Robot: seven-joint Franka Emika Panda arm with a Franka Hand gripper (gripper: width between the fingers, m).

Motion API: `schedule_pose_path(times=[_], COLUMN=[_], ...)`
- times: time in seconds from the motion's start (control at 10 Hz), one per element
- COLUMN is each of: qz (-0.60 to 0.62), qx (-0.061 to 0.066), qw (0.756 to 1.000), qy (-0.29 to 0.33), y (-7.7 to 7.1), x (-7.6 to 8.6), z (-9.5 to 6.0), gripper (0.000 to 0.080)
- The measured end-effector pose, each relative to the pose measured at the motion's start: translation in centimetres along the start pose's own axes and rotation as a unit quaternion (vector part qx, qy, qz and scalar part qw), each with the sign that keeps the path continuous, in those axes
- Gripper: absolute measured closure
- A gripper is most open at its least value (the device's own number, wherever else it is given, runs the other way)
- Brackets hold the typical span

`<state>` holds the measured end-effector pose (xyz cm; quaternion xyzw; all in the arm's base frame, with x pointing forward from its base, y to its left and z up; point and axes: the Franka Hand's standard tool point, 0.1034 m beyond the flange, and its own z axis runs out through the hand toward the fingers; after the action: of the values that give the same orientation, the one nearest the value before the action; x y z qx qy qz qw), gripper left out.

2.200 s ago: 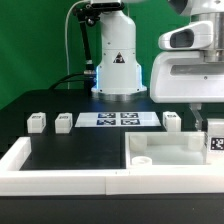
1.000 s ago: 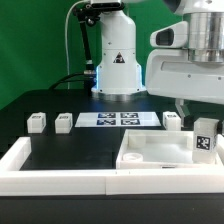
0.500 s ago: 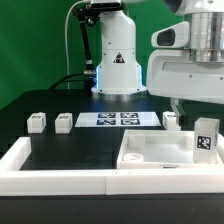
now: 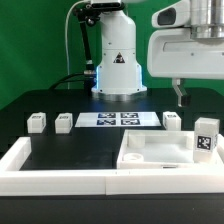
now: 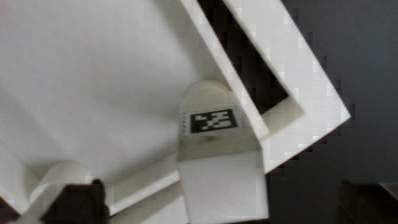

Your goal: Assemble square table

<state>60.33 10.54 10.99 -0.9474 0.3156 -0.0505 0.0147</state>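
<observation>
Leg [image 4: 205, 138] stands at tabletop [image 4: 150, 152] corner, gripper [image 5: 226, 202] spread wide above it, holding nothing; next move probably: align over a loose leg [image 4: 64, 121]

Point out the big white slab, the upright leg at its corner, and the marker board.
Large white square plastic slab [image 4: 165, 148], exterior view, bare inner surface.
Short white block leg [image 4: 205, 140] upright at its corner, exterior view, tagged face.
Thin flat white marker board [image 4: 120, 119], exterior view, centre between tags.

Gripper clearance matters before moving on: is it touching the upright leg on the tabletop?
Apart. The exterior view shows the open gripper hanging above the leg, a gap between them.
</observation>
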Motion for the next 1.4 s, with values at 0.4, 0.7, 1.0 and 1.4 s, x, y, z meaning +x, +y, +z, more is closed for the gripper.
schedule_pose_path(times=[0.4,0.7,1.0,1.4], qz=[0.000,-0.039,-0.152,-0.155], qx=[-0.002,0.007,0.009,0.014], qw=[1.000,0.999,0.988,0.988], qy=[0.000,0.016,0.015,0.014], y=[0.0,0.2,0.0,0.7], x=[0.0,-0.7,-1.6,-1.7], z=[0.3,1.0,0.4,0.1], gripper=[0.0151,0.0151,0.0151,0.0151])
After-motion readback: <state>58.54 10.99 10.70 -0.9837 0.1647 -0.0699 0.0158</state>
